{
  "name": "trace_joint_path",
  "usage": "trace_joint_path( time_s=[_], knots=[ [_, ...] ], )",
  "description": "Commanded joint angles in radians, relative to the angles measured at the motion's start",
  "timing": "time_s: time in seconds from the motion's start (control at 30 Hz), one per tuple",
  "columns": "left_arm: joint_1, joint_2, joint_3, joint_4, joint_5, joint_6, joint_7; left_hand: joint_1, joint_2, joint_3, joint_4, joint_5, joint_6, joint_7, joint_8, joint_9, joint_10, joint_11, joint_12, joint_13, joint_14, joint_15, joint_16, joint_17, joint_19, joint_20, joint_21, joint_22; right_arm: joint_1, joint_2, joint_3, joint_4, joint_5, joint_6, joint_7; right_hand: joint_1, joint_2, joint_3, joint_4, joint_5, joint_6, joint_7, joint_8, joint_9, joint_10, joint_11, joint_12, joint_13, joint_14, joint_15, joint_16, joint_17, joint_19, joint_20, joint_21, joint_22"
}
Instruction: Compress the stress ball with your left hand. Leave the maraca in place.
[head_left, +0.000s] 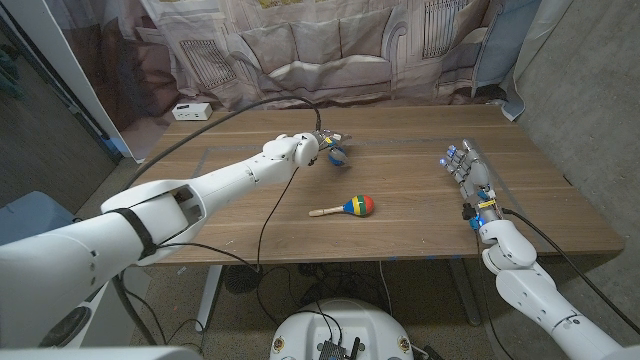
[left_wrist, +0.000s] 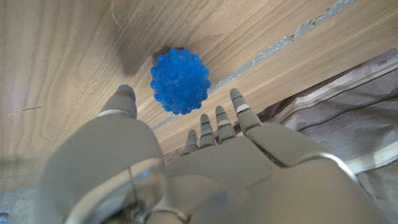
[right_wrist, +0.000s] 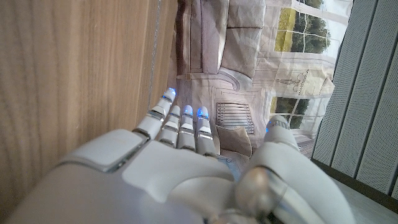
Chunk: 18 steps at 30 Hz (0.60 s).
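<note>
My left hand (left_wrist: 186, 168) hovers spread over the blue stress ball (left_wrist: 180, 81) on the wooden table (head_left: 420, 225), holding nothing (squeeze not yet begun). The maraca (head_left: 345, 208) lies well apart. My right hand (head_left: 468, 175) waits open.

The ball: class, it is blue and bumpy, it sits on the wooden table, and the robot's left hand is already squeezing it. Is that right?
Not quite. The ball is blue, bumpy and on the table, but the left hand is not squeezing it yet. The left wrist view shows the fingers spread open around the ball with a visible gap.
</note>
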Motion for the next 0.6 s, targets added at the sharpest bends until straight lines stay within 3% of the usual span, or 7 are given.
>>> trace_joint_path(
  time_s=[0.03,0.2,0.6],
  knots=[
    [0.036,0.059,-0.045,-0.097,-0.005,0.018,0.015,-0.018,0.002,-0.001,0.007,-0.001,-0.02,0.002,0.003,0.0,-0.012,0.006,0.007,-0.001,-0.015,0.001,-0.001,0.003,-0.017,0.003,-0.003,0.001,0.025,0.007,-0.015,0.014,-0.007,-0.003,0.004,0.009,0.001,-0.003,-0.004,-0.002,0.013,0.001,0.003,0.003,0.01,0.0,0.0,0.003,0.008,-0.002,-0.006,0.006,0.002,0.001,0.003,0.004],
    [0.06,0.09,-0.069,-0.163,0.007,0.042,0.023,-0.035,0.001,-0.007,0.013,-0.002,0.009,0.016,0.021,-0.001,-0.011,0.009,0.013,-0.006,-0.025,-0.009,0.0,0.003,-0.026,0.003,-0.004,0.001,0.035,0.01,-0.021,0.019,-0.012,0.0,0.006,0.009,0.001,-0.003,-0.004,-0.002,0.015,0.002,0.003,0.003,0.01,0.0,0.0,0.003,0.006,-0.002,-0.007,0.006,0.001,0.001,0.003,0.004],
    [0.133,0.143,-0.138,-0.291,0.002,0.089,0.047,-0.054,-0.002,-0.012,0.015,-0.003,0.044,0.043,0.033,-0.003,-0.006,0.008,0.019,-0.017,-0.031,-0.027,0.003,-0.001,-0.049,-0.034,-0.006,0.0,0.043,0.018,-0.025,0.032,-0.012,0.013,0.011,0.008,-0.001,-0.004,-0.004,-0.002,0.017,0.002,0.003,0.003,0.01,0.0,0.0,0.003,0.006,-0.003,-0.007,0.006,-0.001,0.0,0.003,0.004]
  ],
)
